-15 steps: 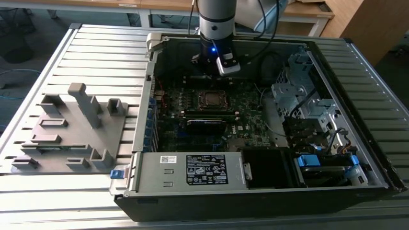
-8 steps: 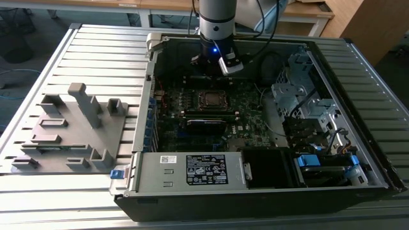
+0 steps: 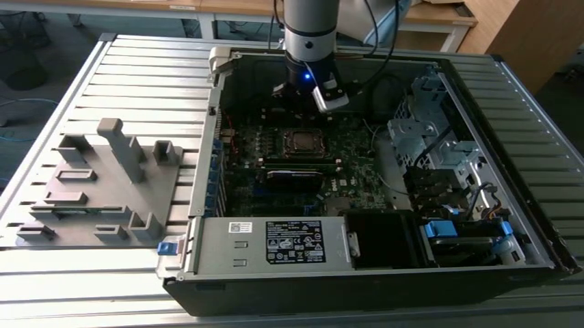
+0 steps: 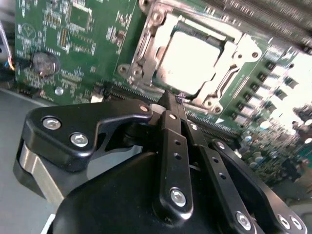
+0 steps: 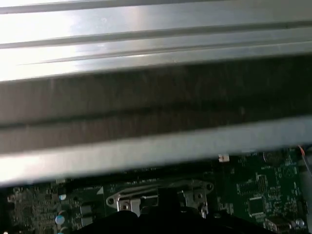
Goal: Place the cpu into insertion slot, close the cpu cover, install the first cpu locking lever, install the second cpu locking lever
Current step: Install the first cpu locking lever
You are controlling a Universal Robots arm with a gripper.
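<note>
**Hovering over the socket, cpu already seated**

Hovering at the far side of the open PC case [image 3: 365, 273], the gripper [image 4: 171, 105] has its fingers drawn narrow, tips nearly together, holding nothing. In the 2nd wrist view, the cpu [image 4: 192, 56] lies flat in its slot w/ the cpu cover [image 4: 146, 46] framing it, apparently down. Tips sit just beside the socket's edge, prob. to work a lever. Exterior view adds context: socket mid-motherboard [image 3: 264, 198], grey fixture tray [image 3: 100, 184] well apart at exterior view's left.
</note>
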